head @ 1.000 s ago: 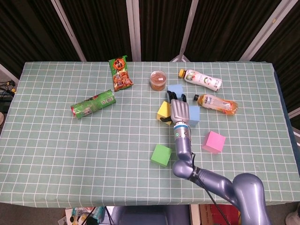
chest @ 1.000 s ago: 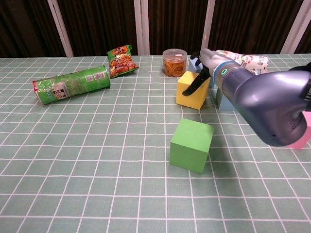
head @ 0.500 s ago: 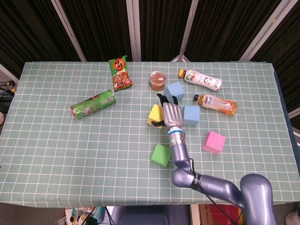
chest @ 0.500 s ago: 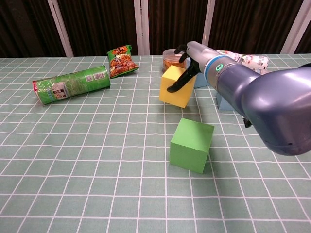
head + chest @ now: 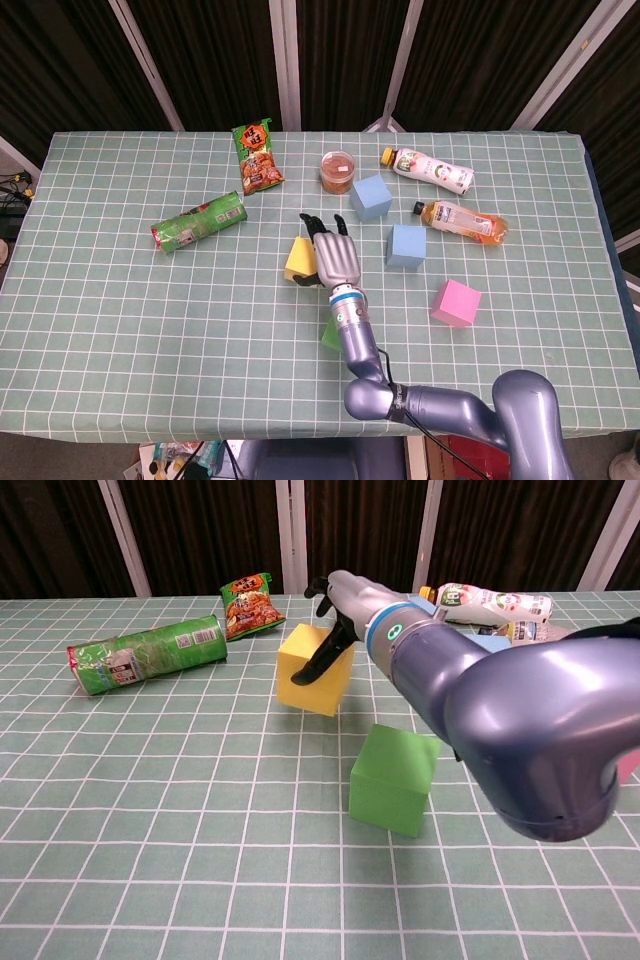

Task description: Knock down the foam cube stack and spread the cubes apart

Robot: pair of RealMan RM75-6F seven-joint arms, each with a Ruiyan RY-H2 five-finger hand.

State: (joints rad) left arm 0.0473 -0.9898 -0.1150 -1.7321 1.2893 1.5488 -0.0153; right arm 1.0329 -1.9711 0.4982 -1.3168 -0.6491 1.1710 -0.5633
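Note:
My right hand (image 5: 335, 258) (image 5: 340, 605) grips the yellow cube (image 5: 298, 258) (image 5: 305, 670) near the table's middle. Its fingers lie over the cube's top and its thumb runs down the front face. The cube is tilted. A green cube (image 5: 393, 780) sits close in front of it, and in the head view this green cube (image 5: 327, 336) is mostly hidden by my forearm. Two light blue cubes (image 5: 370, 196) (image 5: 406, 246) and a pink cube (image 5: 456, 303) lie apart to the right. My left hand shows in neither view.
A green chip can (image 5: 198, 222) (image 5: 150, 652) lies at the left. A snack bag (image 5: 257, 157) (image 5: 250, 602) and an orange jar (image 5: 338, 172) are at the back. Two bottles (image 5: 430, 170) (image 5: 462, 221) lie at the back right.
My right hand has carried the yellow cube leftward, away from the blue cubes, and the cube has tipped. The other cubes have not moved.

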